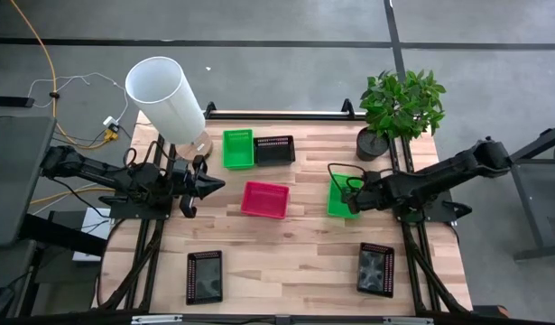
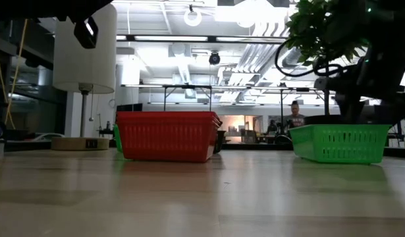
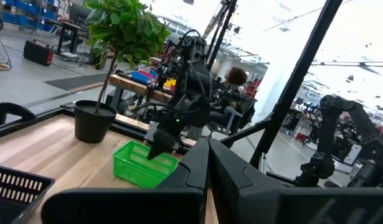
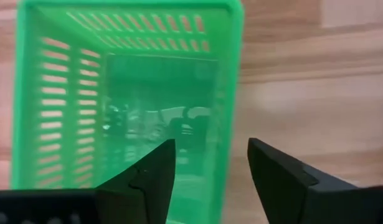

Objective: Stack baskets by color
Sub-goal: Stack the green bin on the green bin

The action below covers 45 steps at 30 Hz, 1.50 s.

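My right gripper (image 1: 351,195) points steeply down over a green basket (image 1: 340,199) that rests flat on the table at the right. It is open (image 4: 210,168): one finger stands inside the basket and one outside, either side of a long wall (image 4: 227,124), with gaps showing. A second green basket (image 1: 238,149) and a black basket (image 1: 274,150) sit side by side at the far middle. A pink basket (image 1: 265,199) lies in the centre. Two black baskets (image 1: 204,276) (image 1: 375,269) lie near the front edge. My left gripper (image 1: 205,185) waits shut at the left, above the table.
A tall white cylinder (image 1: 166,99) stands at the far left corner, just behind my left arm. A potted plant (image 1: 399,108) stands at the far right corner, close behind the right arm. Bare wood lies between the pink basket and the two front black baskets.
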{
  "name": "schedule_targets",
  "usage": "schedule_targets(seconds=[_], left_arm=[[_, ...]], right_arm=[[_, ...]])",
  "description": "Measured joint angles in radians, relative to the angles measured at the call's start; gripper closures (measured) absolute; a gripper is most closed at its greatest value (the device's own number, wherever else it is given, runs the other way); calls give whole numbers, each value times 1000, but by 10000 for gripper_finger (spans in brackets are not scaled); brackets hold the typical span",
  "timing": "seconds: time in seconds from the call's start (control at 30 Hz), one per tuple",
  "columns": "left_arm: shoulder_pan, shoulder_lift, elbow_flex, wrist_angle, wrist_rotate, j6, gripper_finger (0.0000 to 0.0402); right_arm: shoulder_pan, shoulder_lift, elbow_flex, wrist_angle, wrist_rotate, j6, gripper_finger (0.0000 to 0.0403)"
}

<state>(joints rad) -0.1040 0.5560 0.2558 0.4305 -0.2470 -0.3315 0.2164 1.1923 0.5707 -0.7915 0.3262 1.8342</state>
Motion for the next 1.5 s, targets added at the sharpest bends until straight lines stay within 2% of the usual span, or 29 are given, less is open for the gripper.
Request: schedule_targets(seconds=[0.1, 0.23, 0.3, 0.37, 0.57, 0.8, 0.9, 1.07, 1.5], left_arm=[[0, 0, 0, 0, 0, -6, 401], [0, 0, 0, 2, 0, -6, 401], [0, -1, 0, 25, 0, -6, 401], [0, -1, 0, 79, 0, -5, 401], [0, -25, 41, 217, 0, 109, 401], [-1, -45, 79, 217, 1, 160, 401], [-1, -44, 79, 191, 23, 155, 401], [-1, -43, 79, 103, 33, 120, 401], [-1, -44, 79, 90, 32, 115, 401]], right_arm=[[-9, 0, -5, 28, 14, -13, 257], [-11, -3, 7, 28, 11, -78, 361], [-11, -7, 32, 32, 23, -121, 390], [-16, -16, 78, 34, 49, -157, 386], [-59, -19, 260, 118, 214, -358, 398], [-182, 72, 426, 389, 246, -687, 401], [-240, 156, 497, 437, 226, -769, 402], [-318, 318, 595, 506, 122, -848, 402], [-444, 640, 768, 815, -22, -806, 403]])
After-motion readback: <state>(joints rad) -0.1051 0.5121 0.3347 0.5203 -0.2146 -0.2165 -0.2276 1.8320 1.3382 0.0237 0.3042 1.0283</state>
